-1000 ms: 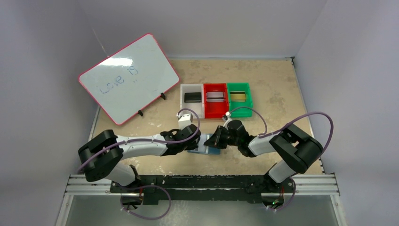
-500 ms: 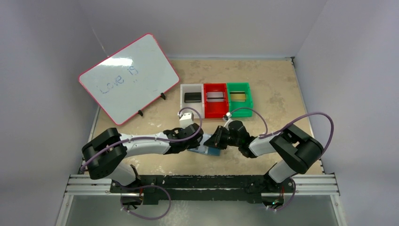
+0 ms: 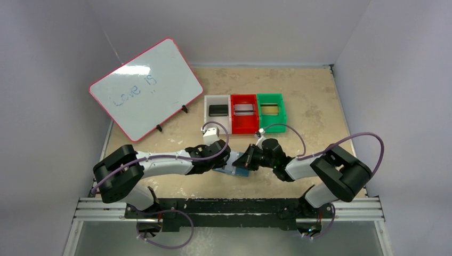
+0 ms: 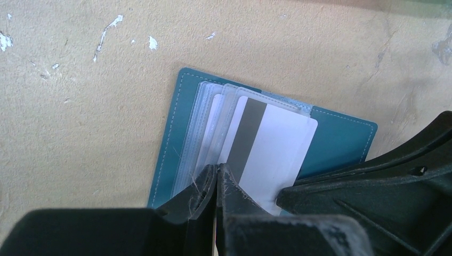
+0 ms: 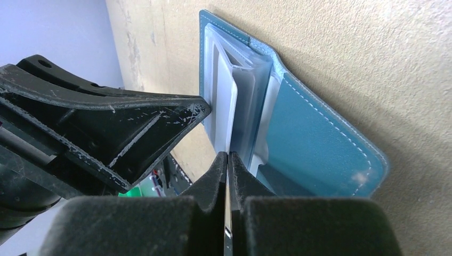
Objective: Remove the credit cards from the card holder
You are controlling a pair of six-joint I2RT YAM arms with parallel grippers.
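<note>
As it lies open, card holder (image 3: 241, 172) runs left-right.

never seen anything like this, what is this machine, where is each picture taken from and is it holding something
Two robot arms, left and right, are bolted at the near edge of a tan table. One picture looks down from above; the other two come from a camera on each wrist, so the black shapes there are the claws. On the table stand a pink-framed whiteboard and white, red and green plastic bins holding a black card, a silvery card and a gold card. Between the arms lies an open teal bifold card holder. The left claw is shut at its clear sleeves; the right claw is shut, seemingly on a white card with a grey stripe.
</note>
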